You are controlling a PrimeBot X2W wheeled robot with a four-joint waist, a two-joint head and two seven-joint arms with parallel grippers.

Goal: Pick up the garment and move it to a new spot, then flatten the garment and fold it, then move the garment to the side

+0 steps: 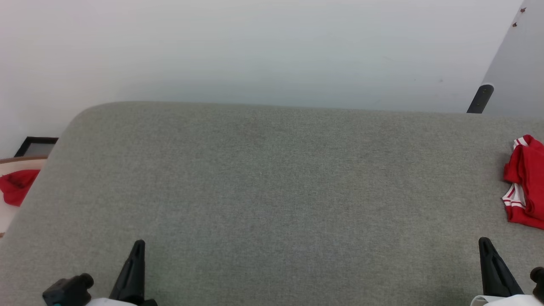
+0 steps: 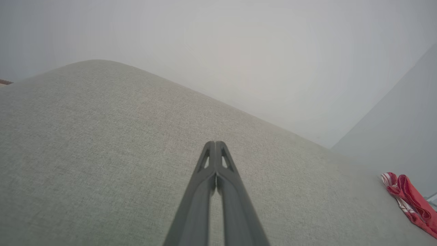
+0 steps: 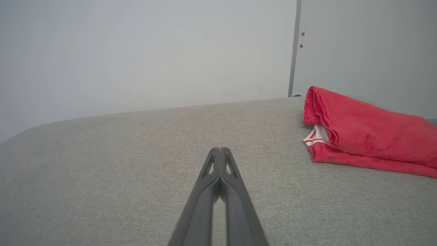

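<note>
Off the worktop's left edge, a small red cloth lies on something pale, with a dark-framed object just behind it. The worktop itself is a broad grey fabric surface with a rounded far-left corner, set against a plain pale wall.

At the near left, the left fingers point away across the fabric. They are pressed tight together at the tips with nothing between them, which is plain from the left wrist too.

At the near right, the right fingers are clenched on nothing in the same way, their tips meeting.

The garment lies folded in a compact red stack at the worktop's right edge, partly cut off in the head view. White cloth with red stripes peeks from between its layers. It sits ahead of and to the right of the right fingers, apart from them, and well apart from the left ones. Behind it, a black post rises past the far edge.
</note>
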